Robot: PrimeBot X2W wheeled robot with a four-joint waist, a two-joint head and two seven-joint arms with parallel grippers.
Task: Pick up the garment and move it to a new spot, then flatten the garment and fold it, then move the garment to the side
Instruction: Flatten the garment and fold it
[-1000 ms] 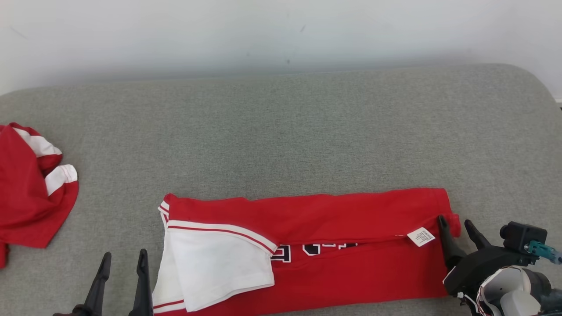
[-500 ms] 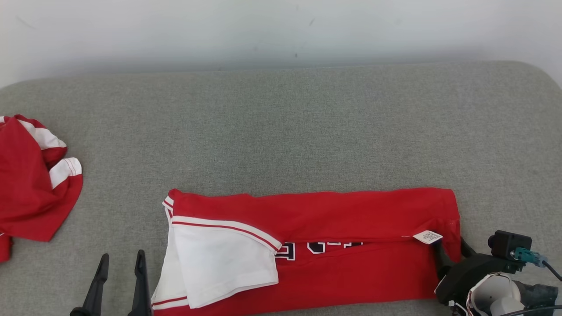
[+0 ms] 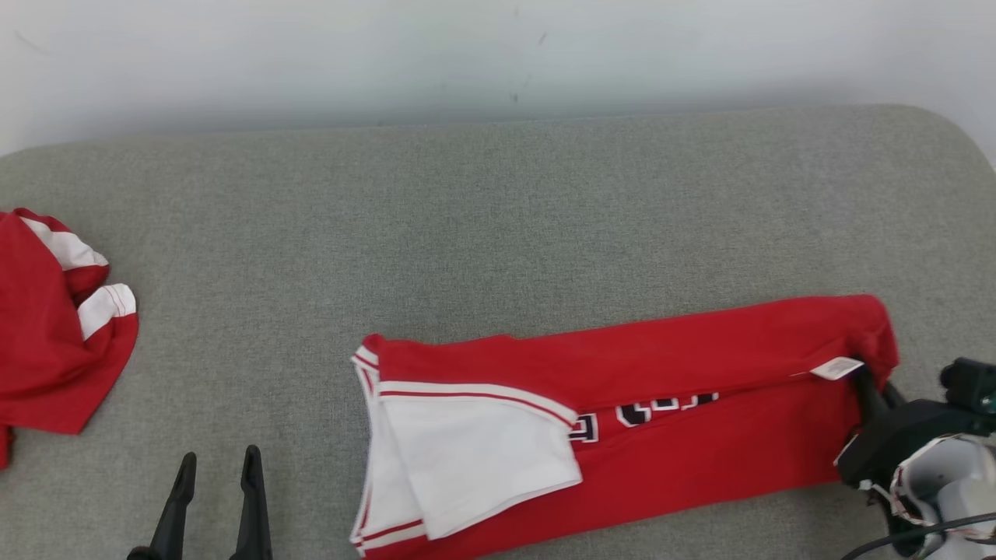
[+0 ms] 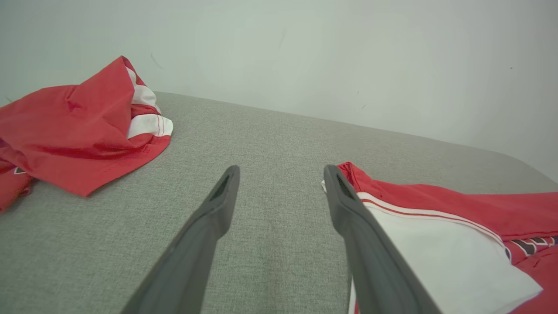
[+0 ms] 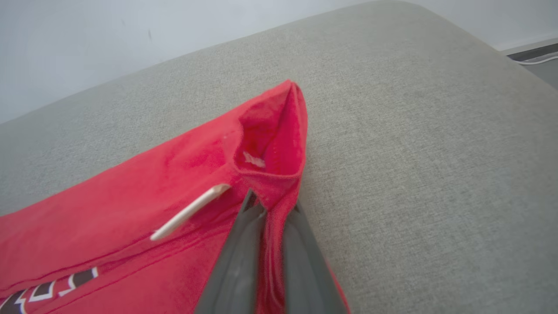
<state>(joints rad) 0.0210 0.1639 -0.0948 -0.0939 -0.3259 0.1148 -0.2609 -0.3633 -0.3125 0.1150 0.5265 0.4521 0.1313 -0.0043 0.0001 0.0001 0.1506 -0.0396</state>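
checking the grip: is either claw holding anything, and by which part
The right claw is shut on the red garment at its end edge, beside the white label. The left claw is open, holding nothing.

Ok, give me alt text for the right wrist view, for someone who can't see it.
The right end effector is shut on the bunched edge of a folded red garment. A white label sticks out of the fabric just left of the grip, and the garment lies on a grey cushion with a pale wall behind.
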